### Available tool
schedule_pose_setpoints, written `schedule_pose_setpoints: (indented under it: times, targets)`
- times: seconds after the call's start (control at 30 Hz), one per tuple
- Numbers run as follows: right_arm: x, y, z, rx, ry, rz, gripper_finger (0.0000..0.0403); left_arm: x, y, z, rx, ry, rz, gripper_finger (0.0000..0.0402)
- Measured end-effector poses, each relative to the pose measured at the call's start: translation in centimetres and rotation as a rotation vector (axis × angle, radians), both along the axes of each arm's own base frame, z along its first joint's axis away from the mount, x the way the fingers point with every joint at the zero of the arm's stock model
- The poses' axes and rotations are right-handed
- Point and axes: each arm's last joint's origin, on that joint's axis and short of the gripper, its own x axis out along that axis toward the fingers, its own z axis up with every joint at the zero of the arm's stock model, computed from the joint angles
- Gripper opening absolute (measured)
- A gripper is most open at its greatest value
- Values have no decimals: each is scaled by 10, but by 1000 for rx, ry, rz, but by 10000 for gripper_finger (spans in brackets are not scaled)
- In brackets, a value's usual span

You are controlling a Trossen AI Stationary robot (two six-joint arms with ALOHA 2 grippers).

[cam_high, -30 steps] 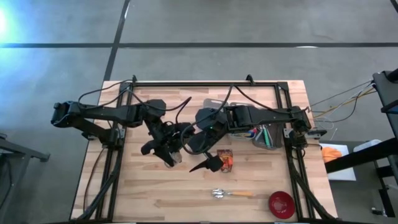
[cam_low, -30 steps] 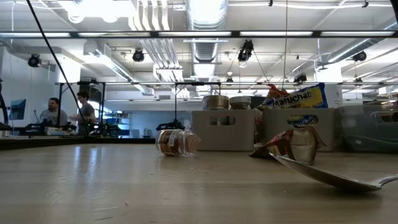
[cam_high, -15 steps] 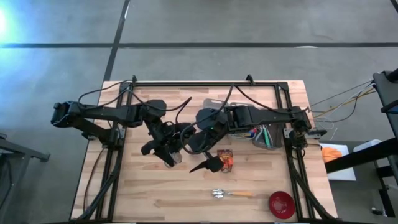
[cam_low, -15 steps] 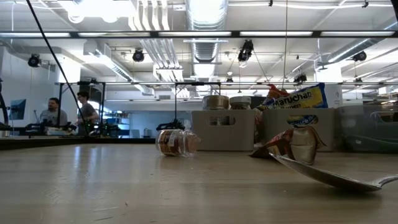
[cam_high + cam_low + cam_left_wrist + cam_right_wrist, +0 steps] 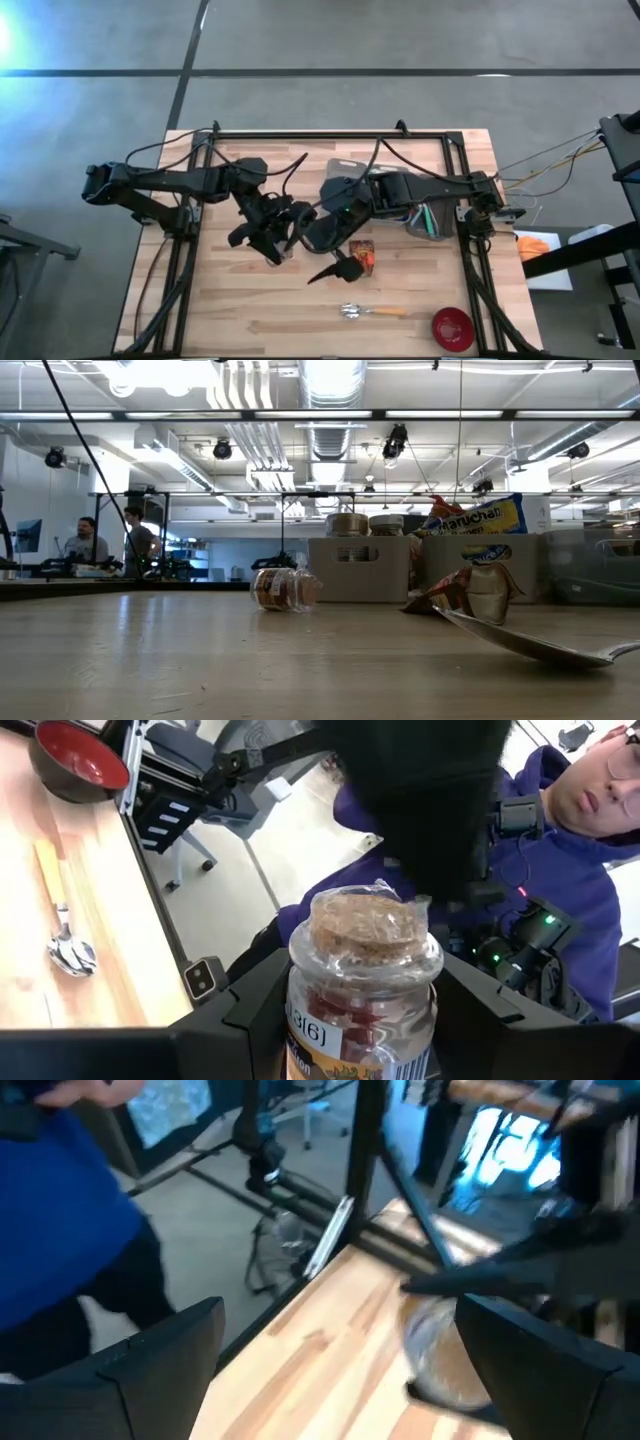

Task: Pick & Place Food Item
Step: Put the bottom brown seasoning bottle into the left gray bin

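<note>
jar: clear glass jar (image 5: 363,990) with a cork stopper, red pieces showing through the glass, a printed label with a barcode low on its side
jar state: stopper in place, held between the left gripper's (image 5: 350,1020) two dark fingers
jar pose: cork end points away from the wrist, towards the right arm
jar place: just left of the snack packet, near the middle of the table (image 5: 240,300)
snack packet: red and orange packet (image 5: 364,257) lying flat on the wood, partly under the right arm
</note>
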Motion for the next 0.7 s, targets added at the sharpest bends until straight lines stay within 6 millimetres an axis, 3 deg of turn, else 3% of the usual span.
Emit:
schedule_pose_setpoints:
  times: [0.37, 0.7]
  targets:
    - [2, -2, 5, -91, -103, -28, 392, 0, 0, 5, -15, -27, 5, 181]
    - [7, -4, -7, -127, -97, -39, 392, 1, -1, 7, -35, -21, -1, 181]
